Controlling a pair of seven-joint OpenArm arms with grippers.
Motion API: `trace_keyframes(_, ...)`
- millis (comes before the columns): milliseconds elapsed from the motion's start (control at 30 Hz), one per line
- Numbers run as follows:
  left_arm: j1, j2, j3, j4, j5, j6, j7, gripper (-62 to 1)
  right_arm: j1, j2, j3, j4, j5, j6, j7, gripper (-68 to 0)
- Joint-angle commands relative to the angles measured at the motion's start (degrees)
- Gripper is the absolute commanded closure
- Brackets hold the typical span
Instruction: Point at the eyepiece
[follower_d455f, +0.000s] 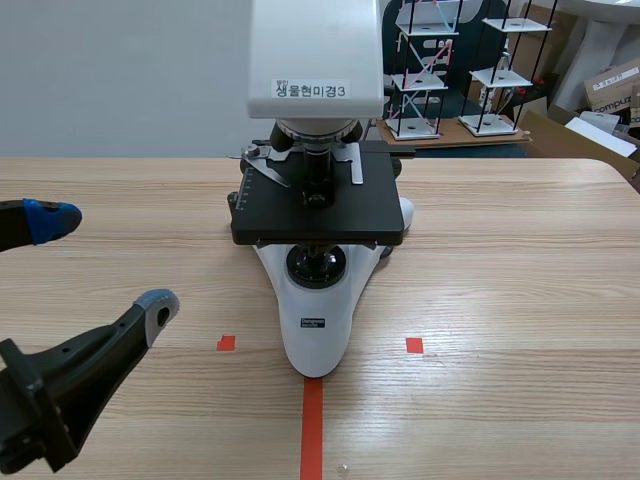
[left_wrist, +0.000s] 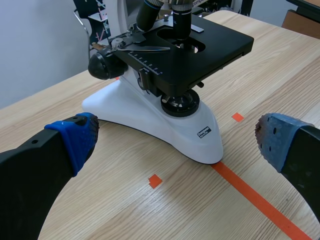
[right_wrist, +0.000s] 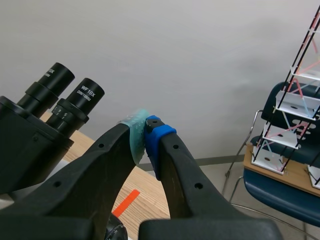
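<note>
Black and slanting upward, the eyepiece (right_wrist: 82, 102) stood just beside my right gripper (right_wrist: 145, 131), off its green-padded finger; those fingers were closed on nothing. My left gripper (follower_d455f: 100, 262), spread wide, hung low by the microscope (follower_d455f: 318, 330) base, much farther off.

The nearer eyepiece (right_wrist: 82, 98) is a black tube marked "WF 10X" on its collar, tilted upward. A second eyepiece (right_wrist: 52, 80), matching it, slants parallel just behind. Both rise from the black binocular head (right_wrist: 27, 145), near the right gripper (right_wrist: 146, 131) but apart from it.
</note>
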Motion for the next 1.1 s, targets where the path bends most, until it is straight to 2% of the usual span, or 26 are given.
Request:
trace_keyframes(0, 0.11, 0.0, 0.13, 0.57, -0.59, 0.31, -0.83, -62.3, 2.03, 0.22, -0.2, -0.92, 0.76, 0.37, 0.94, -0.6)
trace_keyframes(100, 0.11, 0.0, 0.13, 0.57, -0.59, 0.31, -0.83, -62.3, 3.3, -1.05, -1.05, -3.45, 0.72, 0.72, 0.94, -0.6)
trace_keyframes(233, 0.11, 0.0, 0.13, 0.57, -0.59, 0.31, -0.83, -62.3, 4.68, -2.51, -2.27, -6.05, 0.74, 3.32, 0.9, -0.6)
trace_keyframes(333, 0.13, 0.0, 0.13, 0.57, -0.59, 0.31, -0.81, -62.3, 5.38, -3.52, -3.32, -6.6, -0.22, 3.8, 1.01, -0.6)
trace_keyframes(433, 0.13, 0.0, 0.13, 0.57, -0.59, 0.31, -0.81, -62.3, 6.25, -4.63, -4.79, -7.02, -0.61, 5.57, 0.9, -0.6)
trace_keyframes(600, 0.13, 0.0, 0.13, 0.57, -0.59, 0.31, -0.81, -62.3, 7.17, -5.86, -6.67, -7.02, -1.64, 5.75, 0.9, -0.6)
trace_keyframes(1067, 0.13, 0.0, 0.13, 0.57, -0.59, 0.31, -0.81, -62.3, 7.1, -5.95, -6.73, -7.02, -1.64, 5.75, 0.9, -0.6)
